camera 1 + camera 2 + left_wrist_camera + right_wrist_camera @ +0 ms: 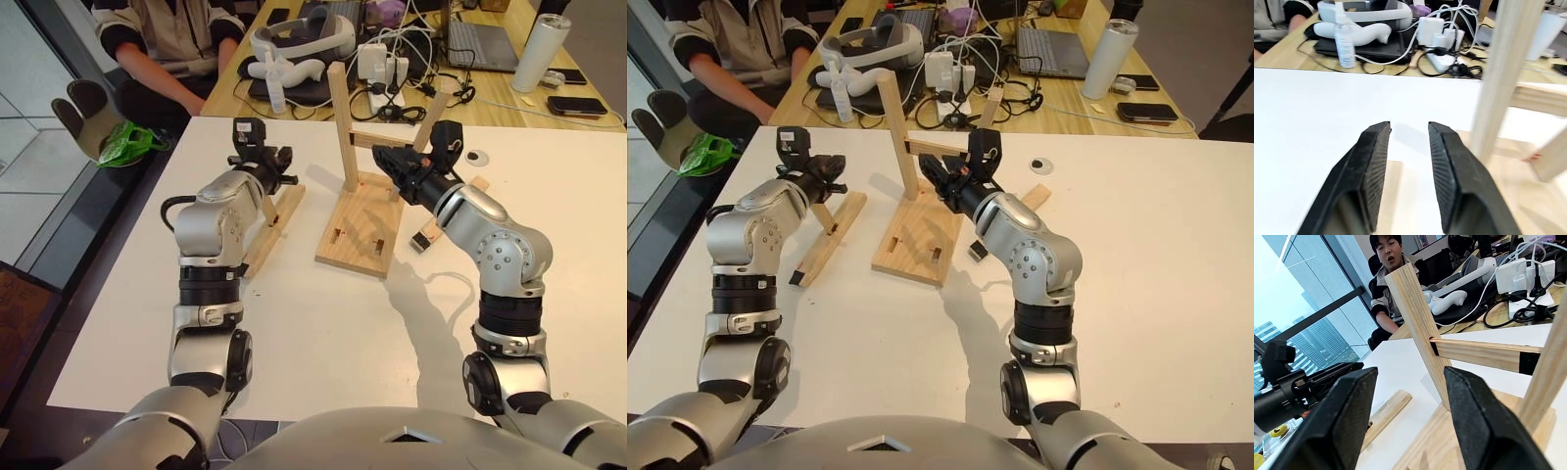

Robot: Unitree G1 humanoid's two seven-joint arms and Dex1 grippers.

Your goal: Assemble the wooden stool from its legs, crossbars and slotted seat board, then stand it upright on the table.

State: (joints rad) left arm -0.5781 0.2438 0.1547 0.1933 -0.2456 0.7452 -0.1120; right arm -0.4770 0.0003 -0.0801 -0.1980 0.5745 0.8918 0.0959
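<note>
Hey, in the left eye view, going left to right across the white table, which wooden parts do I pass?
Loose leg piece lying flat → slotted seat board → dark-tipped wooden bar.

The white worktop (323,333) carries the slotted seat board (358,230), a loose wooden leg (828,240) beside it, and a small round disc (477,156).

Seat board (358,235): pale bare wood, matt, grain visible. Upright leg (342,127) on it, loose leg (274,235) left of it: same raw wood (smooth-sanded). Table (323,343): white, matt, smooth. Left gripper (1409,132) pads (1376,171): black, finely ribbed, matt.
</note>
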